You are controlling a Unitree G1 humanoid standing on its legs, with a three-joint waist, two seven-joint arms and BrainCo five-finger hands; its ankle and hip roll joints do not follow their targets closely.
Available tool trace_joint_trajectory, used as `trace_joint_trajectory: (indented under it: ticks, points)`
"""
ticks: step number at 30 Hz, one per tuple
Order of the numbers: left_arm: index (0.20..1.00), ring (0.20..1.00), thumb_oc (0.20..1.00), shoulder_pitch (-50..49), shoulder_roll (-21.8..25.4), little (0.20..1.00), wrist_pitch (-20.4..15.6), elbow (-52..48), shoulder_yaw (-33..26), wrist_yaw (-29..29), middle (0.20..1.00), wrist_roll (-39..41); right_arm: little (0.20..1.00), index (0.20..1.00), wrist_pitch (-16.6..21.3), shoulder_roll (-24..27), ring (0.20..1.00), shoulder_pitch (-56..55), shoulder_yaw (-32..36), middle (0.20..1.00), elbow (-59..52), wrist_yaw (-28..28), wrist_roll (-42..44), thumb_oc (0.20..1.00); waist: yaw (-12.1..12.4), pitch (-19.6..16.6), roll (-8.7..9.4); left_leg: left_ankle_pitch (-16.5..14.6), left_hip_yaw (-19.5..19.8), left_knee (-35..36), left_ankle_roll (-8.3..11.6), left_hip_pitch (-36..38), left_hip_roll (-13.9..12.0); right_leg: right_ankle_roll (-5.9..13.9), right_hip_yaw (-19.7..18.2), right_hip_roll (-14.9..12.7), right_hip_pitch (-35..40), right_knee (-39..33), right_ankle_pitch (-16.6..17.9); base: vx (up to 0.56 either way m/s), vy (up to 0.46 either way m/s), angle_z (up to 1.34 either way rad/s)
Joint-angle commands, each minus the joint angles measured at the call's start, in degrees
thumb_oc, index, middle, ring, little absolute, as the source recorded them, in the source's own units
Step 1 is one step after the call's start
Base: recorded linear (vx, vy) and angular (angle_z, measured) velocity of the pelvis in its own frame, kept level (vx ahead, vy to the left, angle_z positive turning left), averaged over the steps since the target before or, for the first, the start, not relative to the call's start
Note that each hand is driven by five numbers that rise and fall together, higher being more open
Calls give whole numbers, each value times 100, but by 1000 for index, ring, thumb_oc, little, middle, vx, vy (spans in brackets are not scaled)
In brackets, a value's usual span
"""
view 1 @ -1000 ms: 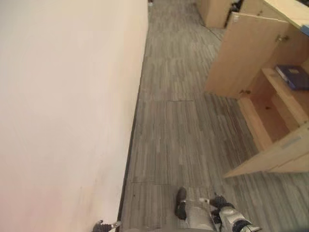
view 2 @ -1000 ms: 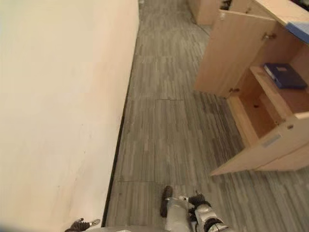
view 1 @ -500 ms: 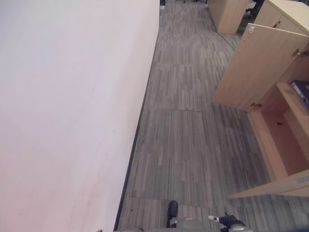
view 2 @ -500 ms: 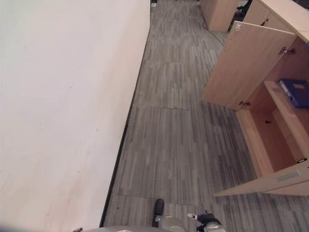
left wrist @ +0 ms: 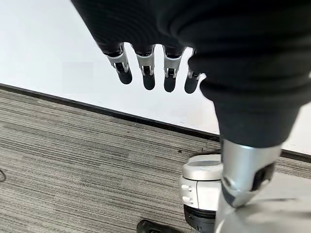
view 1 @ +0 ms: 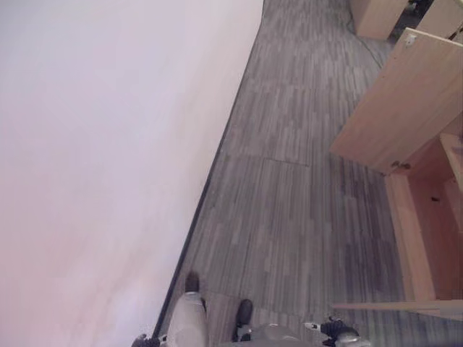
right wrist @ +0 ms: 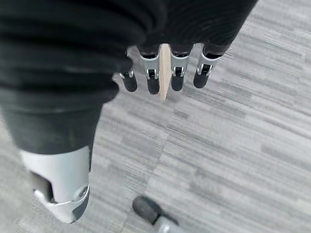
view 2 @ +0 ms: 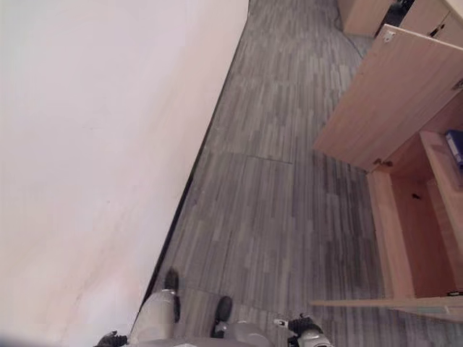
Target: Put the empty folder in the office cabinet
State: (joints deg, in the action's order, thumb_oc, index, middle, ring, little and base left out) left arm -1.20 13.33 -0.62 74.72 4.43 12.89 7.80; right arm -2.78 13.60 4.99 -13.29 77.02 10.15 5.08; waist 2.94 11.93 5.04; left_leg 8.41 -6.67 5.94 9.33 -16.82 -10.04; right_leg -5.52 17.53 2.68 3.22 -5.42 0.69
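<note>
Already the folder lies on the cabinet shelf, far right. Both hands, left and right, hang slack-fingered and empty; closing the door seems next.

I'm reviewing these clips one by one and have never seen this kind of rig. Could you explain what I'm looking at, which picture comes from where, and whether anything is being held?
This is a two-legged humanoid robot. The two wide pictures come from a stereo camera on its head, looking down: a white wall on its left, a grey striped carpet floor ahead, and a light wooden office cabinet on its right with its door swung open. A blue folder lies on the cabinet's shelf at the picture's edge.

The two close pictures come from cameras on the wrists, each looking along its own hand. The left hand hangs with straight fingers near the wall's base, holding nothing. The right hand hangs over the carpet, fingers straight and empty; the pale strip between them looks like a cabinet board edge beyond.
</note>
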Motion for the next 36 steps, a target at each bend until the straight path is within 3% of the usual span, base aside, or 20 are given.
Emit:
trace_joint_trajectory:
  ticks: [1, 2, 4, 10, 11, 12, 13, 14, 15, 16, 17, 19, 22, 24, 26, 31, 36]
  points:
    - [1000, 1000, 1000, -101, -27, 1000, -86, -7, 52, 0, 1000, 108, 1000, 1000, -18, 244, 1000, -268, 118, 1000, 92, 34, -69, 1000, 70, -219, -266, 271, -252, -190, -368, 450, -8, 966, -85, -562, 522, 116, -467, 444, 409, 17]
    - [1000, 1000, 1000, -227, -52, 1000, -35, 105, 10, -17, 1000, -18, 1000, 1000, -64, 179, 1000, -409, 217, 1000, 206, 29, -140, 1000, 34, -473, -365, 263, -206, -94, -327, 698, 122, 1055, -103, -696, 602, 150, -483, 445, 438, -16]
    - [1000, 1000, 1000, -226, -51, 1000, -49, 102, 7, -33, 1000, -24, 1000, 1000, -68, 163, 1000, -425, 237, 1000, 187, 5, -116, 1000, 17, -519, -369, 203, -262, -94, -355, 767, 180, 1092, -122, -775, 605, 144, -470, 278, 262, -38]
    - [1000, 1000, 1000, -118, -1, 1000, -87, -84, 62, -36, 1000, 9, 1000, 1000, -130, 72, 1000, -348, 206, 1000, 165, -63, -247, 1000, -26, -660, -365, -271, -294, -94, -696, 1021, 729, 1381, -218, -1269, 448, 389, -370, 175, 256, -9]
    - [1000, 1000, 1000, -77, -17, 1000, -93, -111, 88, -57, 1000, 27, 1000, 1000, -166, 89, 1000, -297, 262, 1000, 221, -62, -320, 1000, -10, -679, -421, -435, -343, -94, -813, 1121, 887, 1465, -165, -1454, 350, 678, -325, 148, 253, 5]
    - [1000, 1000, 1000, -77, -17, 1000, -93, -111, 88, -57, 1000, 27, 1000, 1000, -166, 89, 1000, -297, 262, 1000, 221, -62, -320, 1000, -10, -681, -421, -434, -343, -94, -813, 1118, 886, 1465, -166, -1454, 347, 679, -325, 223, 432, 7]
    - [1000, 1000, 1000, -85, -53, 1000, -85, -139, 83, -104, 1000, 52, 1000, 1000, -168, 138, 1000, -246, 317, 1000, 207, -69, -390, 1000, 85, -707, -501, -670, -481, -94, -964, 1335, 1091, 1598, 191, -1925, 224, 1259, 6, 211, 328, -1]
    - [1000, 1000, 1000, -97, -57, 1000, -75, -142, 101, -112, 1000, 44, 1000, 1000, -173, 146, 1000, -238, 313, 1000, 186, -71, -404, 1000, 90, -697, -494, -824, -485, -94, -979, 1514, 1203, 1680, 271, -2165, 169, 1647, 164, 310, 560, -21]
    - [1000, 1000, 1000, -93, -43, 1000, -48, -133, 152, -137, 1000, -33, 1000, 1000, -179, 197, 1000, -171, 311, 1000, 73, -64, -426, 1000, 24, -612, -545, -942, -482, -94, -1128, 1756, 1390, 1665, 333, -2545, -75, 2545, 744, 265, 479, -18]
    - [1000, 1000, 1000, -90, -2, 1000, 6, -71, 209, -147, 1000, -169, 1000, 1000, -127, 196, 1000, -123, 329, 1000, -109, -4, -323, 1000, -57, -479, -612, -1093, -478, -94, -1199, 1937, 1435, 1610, 520, -2762, -336, 3231, 856, 234, 451, 17]
    - [1000, 1000, 1000, -89, 26, 1000, 22, -5, 188, -134, 1000, -197, 1000, 1000, -84, 169, 1000, -83, 321, 1000, -213, 2, -239, 1000, -132, -372, -660, -1155, -525, -94, -1170, 2046, 1359, 1556, 723, -2717, -592, 3229, 702, 192, 165, 50]
    - [1000, 1000, 1000, -85, 62, 1000, 23, 60, 131, -135, 1000, -185, 1000, 1000, -61, 153, 1000, -8, 238, 1000, -272, -4, -215, 1000, -193, -215, -667, -1139, -525, -94, -1078, 2166, 1229, 1493, 916, -2225, -911, 2341, 493, 145, -109, 34]
    - [1000, 1000, 1000, -112, 108, 1000, 44, 105, 48, -108, 1000, -253, 1000, 1000, -60, 121, 1000, -1, 194, 1000, -321, -7, -171, 1000, -183, -150, -514, -1245, -537, -94, -958, 2363, 1186, 1635, 1035, -1707, -987, 959, 750, 154, -176, -33]
    - [1000, 1000, 1000, -137, 118, 1000, 30, 108, -46, -108, 1000, -285, 1000, 1000, -43, 111, 1000, -26, 176, 1000, -343, -15, -186, 1000, -111, -171, -363, -1368, -647, -94, -890, 2469, 1184, 1731, 1362, -1642, -869, 310, 927, 196, -204, 6]
    - [1000, 1000, 1000, -152, 104, 1000, 7, 96, -51, -103, 1000, -286, 1000, 1000, -28, 110, 1000, -55, 160, 1000, -331, 3, -191, 1000, -93, -217, -309, -1415, -669, -94, -887, 2490, 1184, 1718, 1473, -1629, -744, 238, 953, 171, -141, 10]
    - [1000, 1000, 1000, -187, 42, 1000, 36, 118, -102, -77, 1000, -241, 1000, 1000, -55, 175, 1000, -153, 211, 1000, -170, 44, -160, 1000, -118, -403, -271, -1474, -647, -94, -791, 2630, 937, 1602, 1337, -1411, -647, 318, 799, 178, -147, -8]
    - [1000, 1000, 1000, -120, 70, 1000, 8, 64, -77, -43, 1000, -156, 1000, 1000, 3, 212, 1000, -205, 265, 1000, -111, 99, 14, 1000, -216, -490, -261, -1510, -771, -155, -582, 2813, 495, 1413, 1248, -1138, -665, 570, 382, 206, -225, -9]
